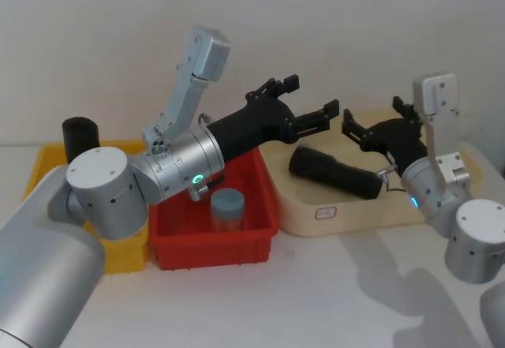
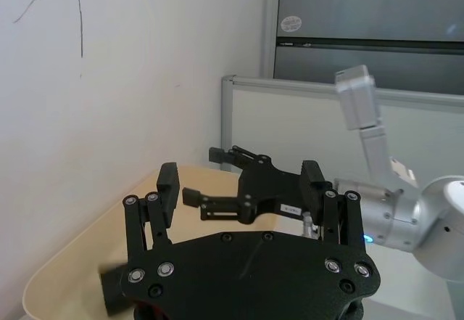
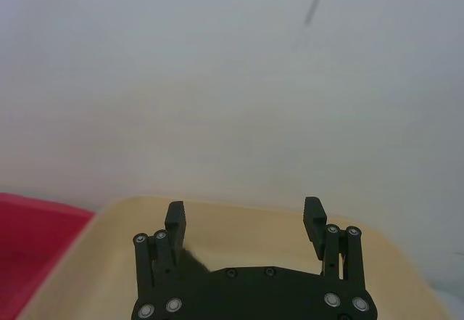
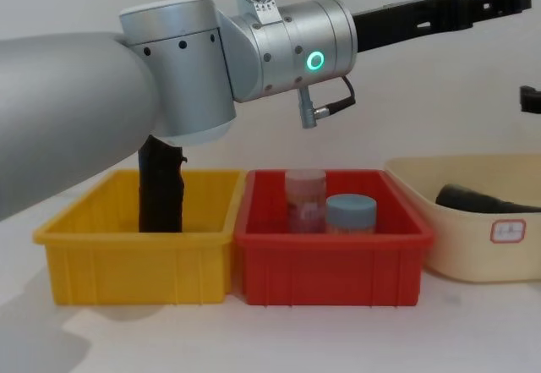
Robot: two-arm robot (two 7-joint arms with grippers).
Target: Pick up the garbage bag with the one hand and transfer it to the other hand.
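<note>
One garbage bag [image 1: 335,173], a thick black roll, lying on its side in the cream tray [image 1: 355,215] at the right of the surface, touched by neither arm. High above it, reaching in from the left across the red bin [image 1: 264,194], the left gripper [image 1: 309,99], fingers spread wide with nothing between them. Facing it from the right, over the tray, the right gripper [image 1: 377,123], fingers likewise wide apart and empty. Farther left, a blue-lidded jar [image 1: 227,206] in the red bin beneath the left arm, and a second black roll [image 1: 79,133] standing in the yellow bin [image 1: 43,166], well apart from the work. Pickup seemingly not yet made. To do it well: bring the left fingers down straddling the roll across its length, nearer one end than the middle, leaving a free stretch for the right fingers. Close firmly against likely give and slip in the crinkly film. Lift clear of the tray's wall before turning toward the right. Hold the roll level and steady between the two arms, and let go only after a full close by the right fingers.
</note>
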